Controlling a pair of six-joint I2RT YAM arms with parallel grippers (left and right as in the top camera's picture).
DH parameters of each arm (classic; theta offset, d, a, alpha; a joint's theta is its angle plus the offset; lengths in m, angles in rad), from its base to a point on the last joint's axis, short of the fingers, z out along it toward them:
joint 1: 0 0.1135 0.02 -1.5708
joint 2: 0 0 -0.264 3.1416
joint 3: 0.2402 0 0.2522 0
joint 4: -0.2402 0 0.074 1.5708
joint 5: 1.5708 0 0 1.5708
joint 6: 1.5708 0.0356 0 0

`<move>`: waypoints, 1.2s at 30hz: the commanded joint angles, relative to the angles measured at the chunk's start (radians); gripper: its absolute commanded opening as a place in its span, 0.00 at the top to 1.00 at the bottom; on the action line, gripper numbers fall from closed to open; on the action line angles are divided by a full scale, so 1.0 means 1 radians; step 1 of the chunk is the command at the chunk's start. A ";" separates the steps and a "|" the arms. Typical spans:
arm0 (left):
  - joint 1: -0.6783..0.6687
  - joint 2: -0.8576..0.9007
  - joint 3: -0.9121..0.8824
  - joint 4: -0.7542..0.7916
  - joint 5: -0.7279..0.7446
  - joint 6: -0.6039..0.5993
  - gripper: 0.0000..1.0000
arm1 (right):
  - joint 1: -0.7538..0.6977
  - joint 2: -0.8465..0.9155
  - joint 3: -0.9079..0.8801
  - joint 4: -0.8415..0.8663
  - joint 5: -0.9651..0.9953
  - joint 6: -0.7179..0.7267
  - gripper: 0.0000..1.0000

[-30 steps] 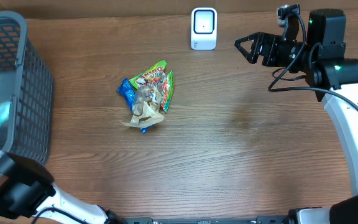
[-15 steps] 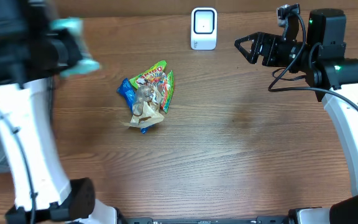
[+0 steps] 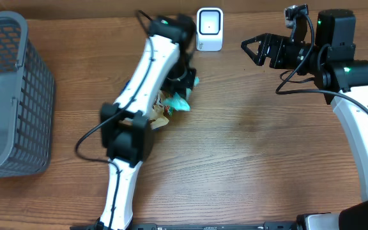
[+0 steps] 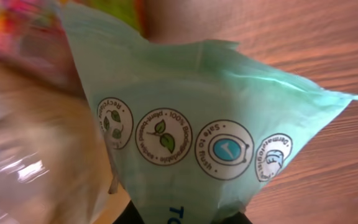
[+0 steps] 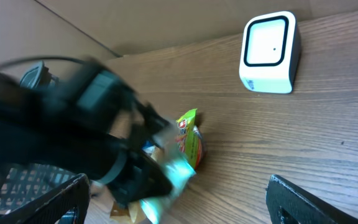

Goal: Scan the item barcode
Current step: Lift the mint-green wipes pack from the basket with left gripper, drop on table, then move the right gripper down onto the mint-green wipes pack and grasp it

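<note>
A brown wood-grain worktop (image 3: pixel 248 160) fills the overhead view, and a plain brown panel rises behind its far edge. A grey mesh basket (image 3: pixel 11 96) stands at the left edge. A white scanner (image 3: pixel 209 29) stands upright at the middle of the far edge, window facing the near side.

The left pincer (image 3: pixel 185 88) hangs over the worktop left of centre, just near of the scanner, clamped on a mint-green packet (image 4: pixel 216 124) with round printed symbols. The packet's lower end is beside a heap of colourful snack packets (image 3: pixel 161 112) lying on the wood; whether they touch is unclear.

The right pincer (image 3: pixel 249 50) hovers near the far right corner, fingers wide apart, holding nothing, pointing toward the scanner. Bare wood runs from the centre to the right edge and along the near edge.
</note>
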 commanded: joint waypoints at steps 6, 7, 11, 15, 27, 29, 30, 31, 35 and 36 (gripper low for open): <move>-0.033 0.105 -0.004 -0.018 0.083 -0.023 0.55 | -0.001 -0.008 0.018 0.005 0.028 -0.003 0.09; -0.033 0.102 -0.004 -0.016 0.083 -0.022 0.44 | -0.001 -0.008 0.018 0.005 0.028 -0.003 0.09; -0.029 0.088 0.008 -0.022 0.082 -0.023 0.26 | -0.001 -0.008 0.018 0.005 0.028 -0.003 0.09; -0.003 0.021 0.079 -0.026 0.080 -0.023 0.25 | -0.001 -0.008 0.018 0.002 0.028 -0.002 0.09; 0.163 -0.330 0.280 0.070 0.075 -0.067 0.30 | 0.072 0.005 0.018 -0.146 0.091 0.137 0.16; 0.165 -0.332 0.279 0.058 0.071 -0.067 0.31 | 0.131 0.030 0.012 -0.192 0.186 0.156 0.16; 0.165 -0.330 0.275 0.053 0.053 -0.067 0.32 | 0.150 0.042 0.008 -0.200 0.212 0.172 0.16; 0.165 -0.329 0.272 0.047 0.034 -0.068 0.33 | 0.180 0.064 0.002 -0.204 0.235 0.192 0.16; 0.165 -0.324 0.257 0.044 -0.091 -0.132 0.36 | 0.275 0.196 -0.003 -0.201 0.233 0.253 0.16; 0.165 -0.323 0.257 0.044 -0.105 -0.135 0.36 | 0.286 0.220 -0.003 -0.201 0.233 0.267 0.16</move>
